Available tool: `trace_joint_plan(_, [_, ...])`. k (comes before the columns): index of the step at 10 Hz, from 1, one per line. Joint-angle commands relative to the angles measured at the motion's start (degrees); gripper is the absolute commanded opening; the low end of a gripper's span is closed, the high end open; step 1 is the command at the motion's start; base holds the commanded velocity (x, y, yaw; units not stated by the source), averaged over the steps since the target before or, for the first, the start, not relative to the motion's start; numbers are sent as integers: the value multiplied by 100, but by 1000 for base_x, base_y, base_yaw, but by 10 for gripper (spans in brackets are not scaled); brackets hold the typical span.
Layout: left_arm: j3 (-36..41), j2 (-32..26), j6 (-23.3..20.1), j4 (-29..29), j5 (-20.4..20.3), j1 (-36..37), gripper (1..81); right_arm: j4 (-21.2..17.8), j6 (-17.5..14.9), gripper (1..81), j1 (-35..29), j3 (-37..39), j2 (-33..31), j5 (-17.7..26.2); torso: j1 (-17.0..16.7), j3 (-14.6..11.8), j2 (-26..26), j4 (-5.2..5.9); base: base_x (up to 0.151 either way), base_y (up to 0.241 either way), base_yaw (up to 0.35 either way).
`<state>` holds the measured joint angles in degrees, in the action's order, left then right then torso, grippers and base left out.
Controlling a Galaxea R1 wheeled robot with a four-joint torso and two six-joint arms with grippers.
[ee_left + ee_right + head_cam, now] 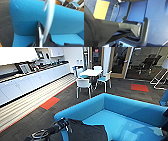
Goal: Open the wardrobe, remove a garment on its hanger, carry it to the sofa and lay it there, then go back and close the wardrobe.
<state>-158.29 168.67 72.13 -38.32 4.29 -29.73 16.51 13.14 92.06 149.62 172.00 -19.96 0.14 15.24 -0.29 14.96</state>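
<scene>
Black soft T-shirt (86, 133) on thin white hanger (40, 34) overhangs bright blue sofa's seat; left end effector (62, 125) grip state indeterminable. Risk: garment slides floorward.

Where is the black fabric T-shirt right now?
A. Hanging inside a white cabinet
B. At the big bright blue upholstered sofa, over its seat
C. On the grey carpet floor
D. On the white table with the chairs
B: the head view shows the black fabric T-shirt over the bright blue upholstered sofa's seat.
</scene>
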Motion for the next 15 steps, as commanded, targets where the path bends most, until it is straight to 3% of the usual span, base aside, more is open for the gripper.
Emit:
trace_joint_plan(1, [-44,-43,-24,-71,107,789,811,98,-13,811,-16,-65,74,229,0,0,0,0,0,0,0])
trace_joint_plan(4, [194,-61,-85,-220,46,360,811,72,-13,811,-34,-48,74,229,0,0,0,0,0,0,0])
trace_joint_plan(7, [2941,-1039,-94,-1603,-165,-694,811,19,22,811,-104,-12,74,238,0,0,0,0,0,0,0])
trace_joint_plan(10, [4338,-1842,-94,-2388,-165,-1459,811,28,57,811,-139,84,74,238,0,0,0,0,0,0,0])
trace_joint_plan(12, [4799,-2266,-94,-3084,-252,-2084,811,-42,66,811,-149,251,92,229,0,0,-2,0,0,0,0])
trace_joint_plan(14, [4756,-2564,-94,-3434,-735,-2700,811,-95,66,811,-175,269,92,229,0,-470,-2,0,0,0,0])
trace_joint_plan(15, [4720,-2662,-94,-3542,-789,-3025,811,-113,66,811,-175,269,92,229,0,-513,-2,0,0,0,0])
